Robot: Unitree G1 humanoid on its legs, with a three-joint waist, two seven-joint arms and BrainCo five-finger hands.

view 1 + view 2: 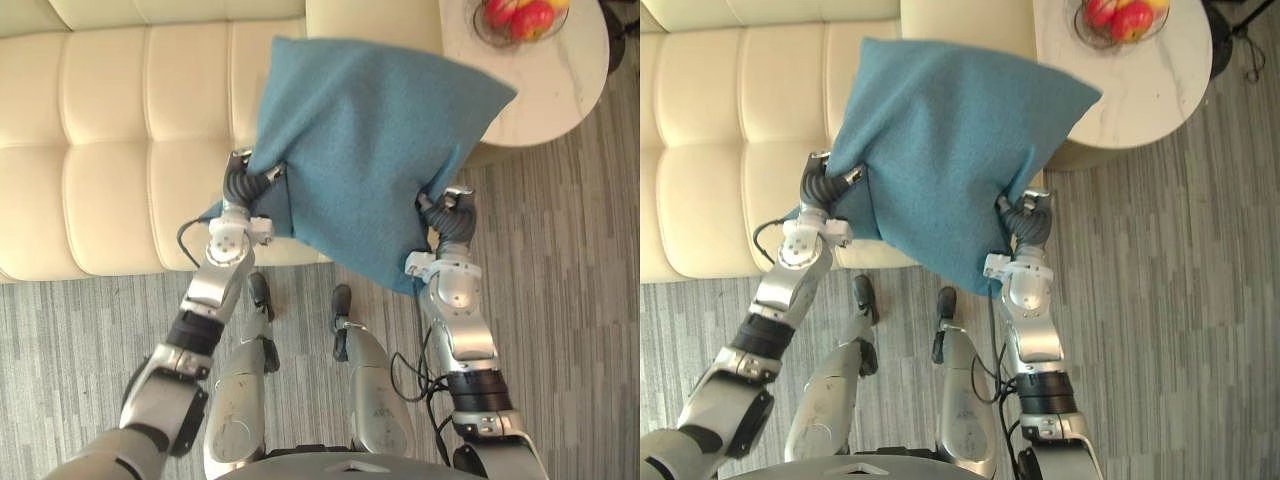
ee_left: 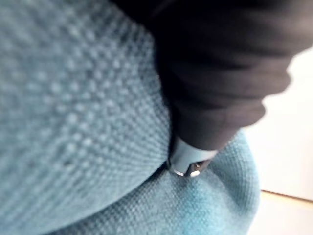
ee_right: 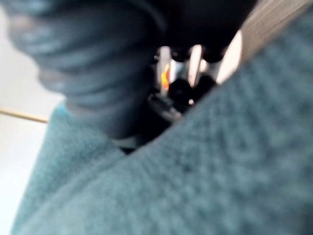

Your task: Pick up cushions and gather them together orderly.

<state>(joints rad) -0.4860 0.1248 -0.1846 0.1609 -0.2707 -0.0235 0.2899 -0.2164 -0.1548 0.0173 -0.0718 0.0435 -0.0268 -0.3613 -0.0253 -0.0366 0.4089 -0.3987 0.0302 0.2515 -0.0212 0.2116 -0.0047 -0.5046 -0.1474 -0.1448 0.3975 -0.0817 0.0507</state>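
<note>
While the blue cushion (image 1: 370,140) hangs in the air over the front edge of the cream sofa (image 1: 100,150), it sits btwn the two arms, w/ the left robot hand (image 1: 245,180) tucked against its lower left side and the right robot hand (image 1: 450,215) against its lower right corner. Both are buried in the fabric, nearly closed and gripping it. Off to the right, a round white table (image 1: 560,90) w/ a fruit bowl (image 1: 515,20) stands on the grey striped floor (image 1: 580,300) by the sofa's end.
</note>
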